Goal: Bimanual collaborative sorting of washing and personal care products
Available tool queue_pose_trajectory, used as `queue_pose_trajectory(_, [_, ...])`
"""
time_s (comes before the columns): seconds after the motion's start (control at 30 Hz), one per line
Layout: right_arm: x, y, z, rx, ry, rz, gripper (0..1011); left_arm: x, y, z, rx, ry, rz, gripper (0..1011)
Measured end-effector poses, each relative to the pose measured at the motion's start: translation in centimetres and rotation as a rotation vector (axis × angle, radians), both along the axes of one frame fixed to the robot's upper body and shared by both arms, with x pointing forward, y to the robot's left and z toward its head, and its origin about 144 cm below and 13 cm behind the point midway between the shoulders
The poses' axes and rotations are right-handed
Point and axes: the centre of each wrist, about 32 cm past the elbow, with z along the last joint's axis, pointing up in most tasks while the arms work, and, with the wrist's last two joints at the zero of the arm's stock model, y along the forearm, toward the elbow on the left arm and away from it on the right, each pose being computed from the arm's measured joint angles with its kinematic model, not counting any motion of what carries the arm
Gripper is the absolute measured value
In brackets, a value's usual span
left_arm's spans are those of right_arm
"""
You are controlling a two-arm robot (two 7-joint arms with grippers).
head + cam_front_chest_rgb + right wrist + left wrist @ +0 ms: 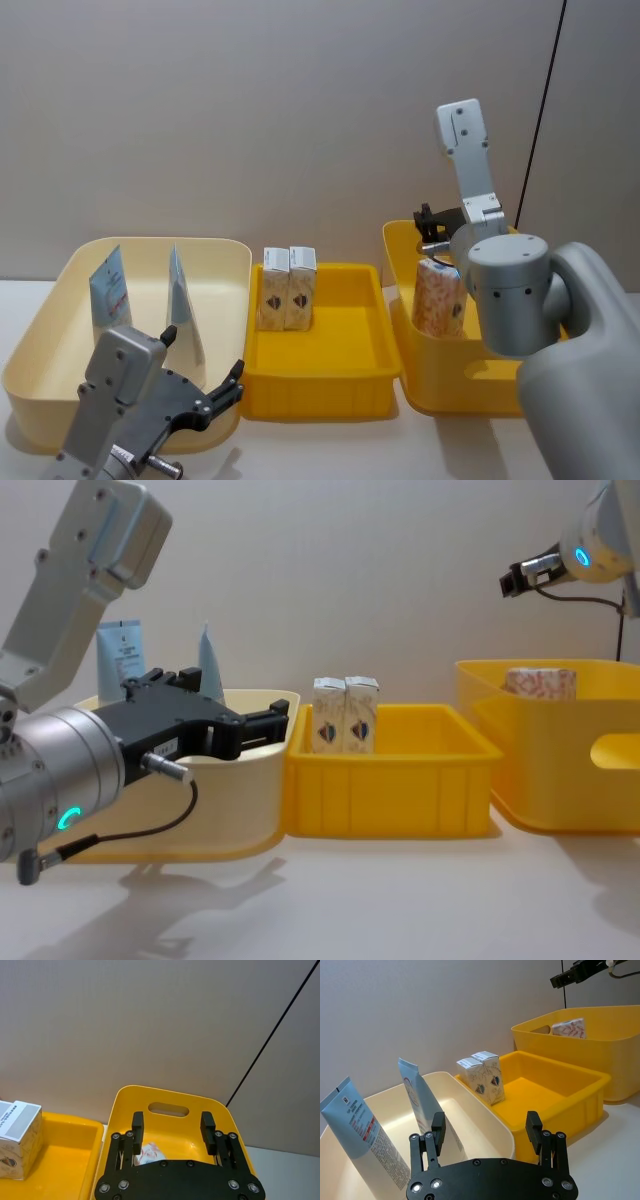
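**Sorting station: three bins in a row, both claws open and empty**

Left of the yellow tray [340, 345]: cream bin [45, 330] holding two blue-and-white tubes [108, 290] [183, 300], upright and leaning, set apart. The left claw [486, 1127] is at that bin's near wall, jaws spread, gripping nothing. In the tray, far left corner: two small cartons [274, 290], upright, touching side by side. Right of the tray: deep yellow bin [440, 385] holding one red-patterned pack [438, 298]. The right claw [172, 1125] is above it, jaws spread, empty. Step judged in hand: right claw releasing the pack into the deep yellow bin. To do it well: open the fingers clear of the pack, lift straight, stay clear of the bin wall. Keep the left claw off the tubes, which look easy to tip.
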Motion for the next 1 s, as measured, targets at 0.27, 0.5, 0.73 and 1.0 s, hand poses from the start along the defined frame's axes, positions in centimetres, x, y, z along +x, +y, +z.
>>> queue_pose_trajectory(0.27, [0.1, 0.1, -0.1, -0.002, 0.009, 0.001, 906, 0.0, 0.0, 0.0, 0.000, 0.000, 0.000, 1000])
queue_pose_trajectory(0.5, [0.1, 0.1, -0.2, -0.004, 0.013, 0.001, 1001, 0.0, 0.1, 0.1, 0.000, -0.002, 0.001, 1000])
queue_pose_trajectory(0.73, [0.1, 0.1, -0.2, -0.004, 0.015, 0.001, 1001, -0.3, 0.6, 0.6, 0.011, -0.013, 0.022, 1000])
queue_pose_trajectory(1.0, [0.1, 0.2, -0.2, -0.004, 0.016, 0.001, 1001, -1.4, 2.2, 1.7, 0.025, -0.042, 0.085, 999])
